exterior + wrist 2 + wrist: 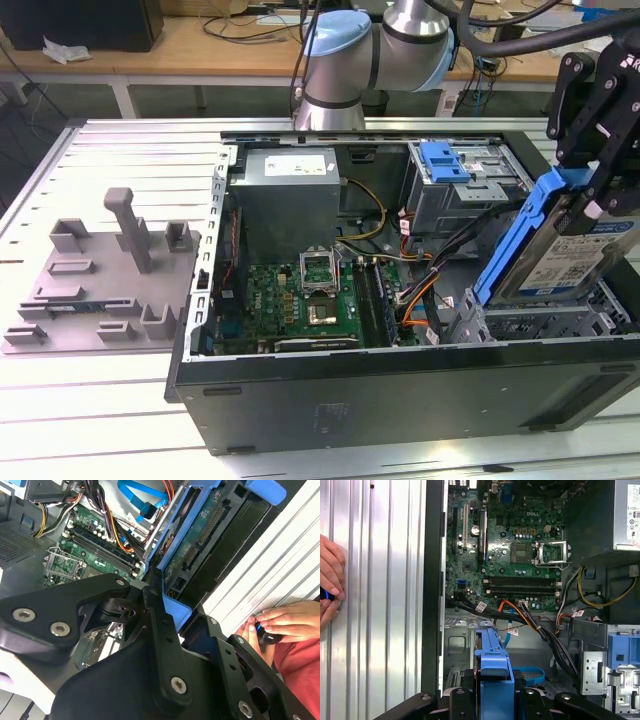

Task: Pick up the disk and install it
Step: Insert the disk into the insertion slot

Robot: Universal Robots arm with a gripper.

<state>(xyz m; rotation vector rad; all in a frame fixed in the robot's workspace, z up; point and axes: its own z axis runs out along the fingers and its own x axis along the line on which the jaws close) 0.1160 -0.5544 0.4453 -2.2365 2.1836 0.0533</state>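
The disk [585,262] is a flat silver rectangle with a white-and-blue label on its face, and a blue plastic bracket runs along its edge. It hangs tilted above the open computer case [380,385], over the case's drive bay corner [540,320], with its lower end dipping towards the metal cage there and its upper end raised. It is well apart from the green motherboard [300,300] in the middle of the case.

The black gripper [588,195] is clamped on the disk's upper end. In the first wrist view, its fingers [462,700] press against both sides of the blue bracket. The arm [375,50] reaches in from beyond the far side of the case.

A person's hand [285,622] rests on the slotted table [120,410] just outside the case wall.
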